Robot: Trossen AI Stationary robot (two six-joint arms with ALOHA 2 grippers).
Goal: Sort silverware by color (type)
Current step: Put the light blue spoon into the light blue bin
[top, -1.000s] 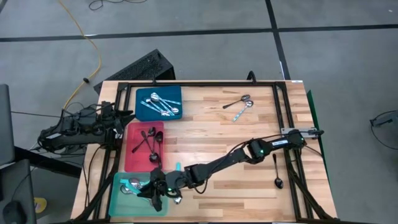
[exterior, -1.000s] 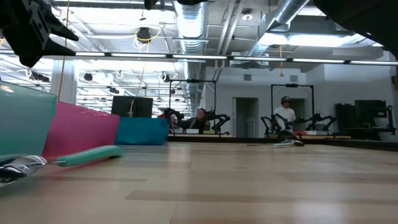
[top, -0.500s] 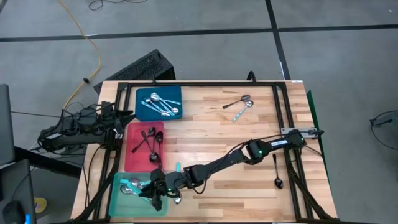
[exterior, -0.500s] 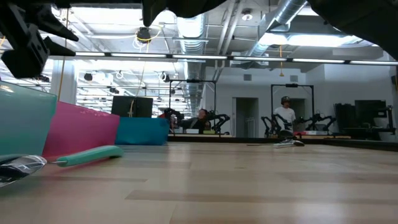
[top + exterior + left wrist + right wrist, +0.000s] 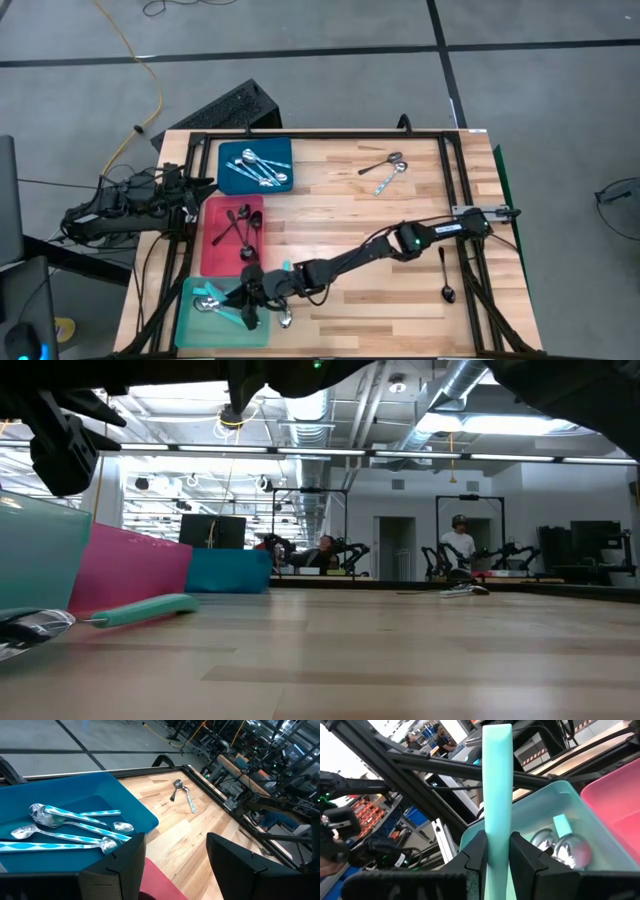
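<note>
The wooden counter (image 5: 340, 215) carries three trays along its left side. Over the near teal tray (image 5: 190, 325), the right hand (image 5: 247, 303) is clenched on a turquoise-handled spoon (image 5: 497, 795). The left hand (image 5: 175, 865) waits released beside the blue tray (image 5: 255, 165). Loose spoons (image 5: 385, 172) lie far right.

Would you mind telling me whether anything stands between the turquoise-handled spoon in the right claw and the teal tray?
Nothing visible does. The right claw holds the spoon by its handle directly over the teal tray, where similar spoons already lie.
</note>
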